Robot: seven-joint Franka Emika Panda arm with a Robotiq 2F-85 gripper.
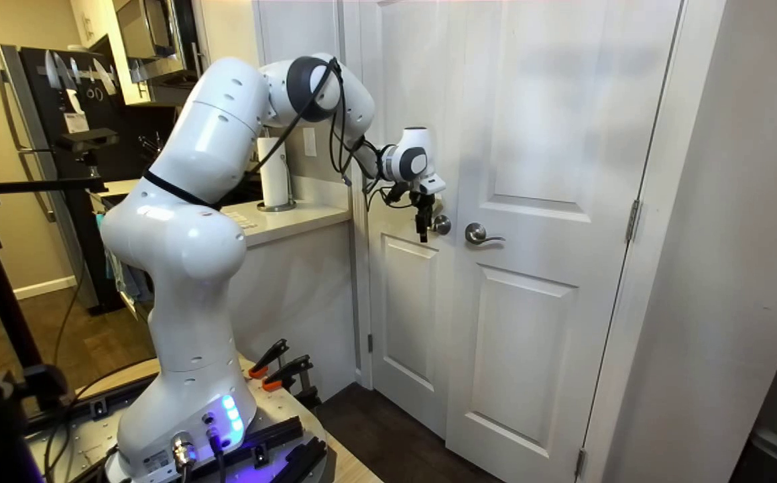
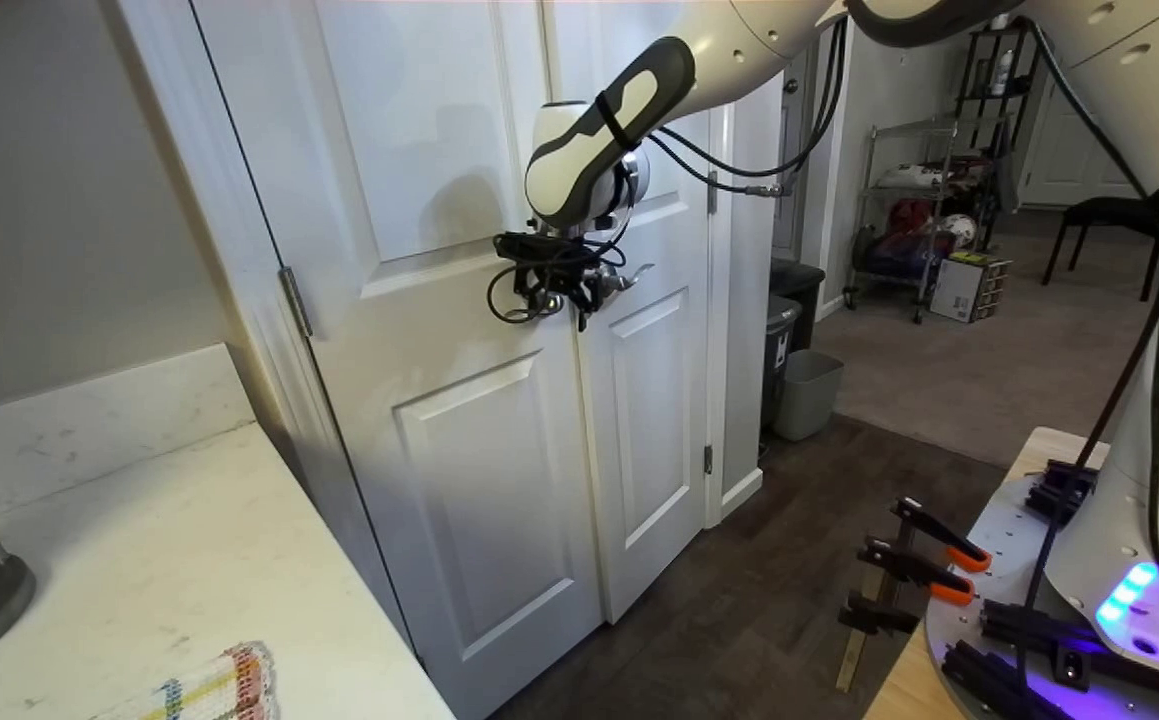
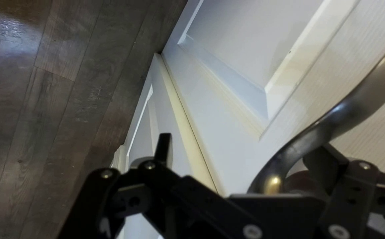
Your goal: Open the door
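The door [image 1: 408, 302] is the white leaf with left-side hinges, in both exterior views. Its silver lever handle is partly covered by my gripper [image 1: 423, 228] in an exterior view; this handle [image 2: 549, 303] peeks from behind cables elsewhere. A matching leaf beside it carries a curved lever handle [image 3: 332, 122]. Pointing down, my gripper [image 3: 244, 152] is open, fingers wide apart. Its right fingertip lies against or just beneath the door's lever, contact unclear, and the lever's bent root sits between the fingers. Whether the door stands slightly ajar I cannot tell.
A pale counter [image 2: 139, 560] runs up close to the door frame on the hinge side, bearing a paper towel roll [image 1: 274, 174]. Orange-tipped clamps [image 2: 924, 575] jut from the robot's base. A grey bin [image 2: 809, 395] stands past the far leaf.
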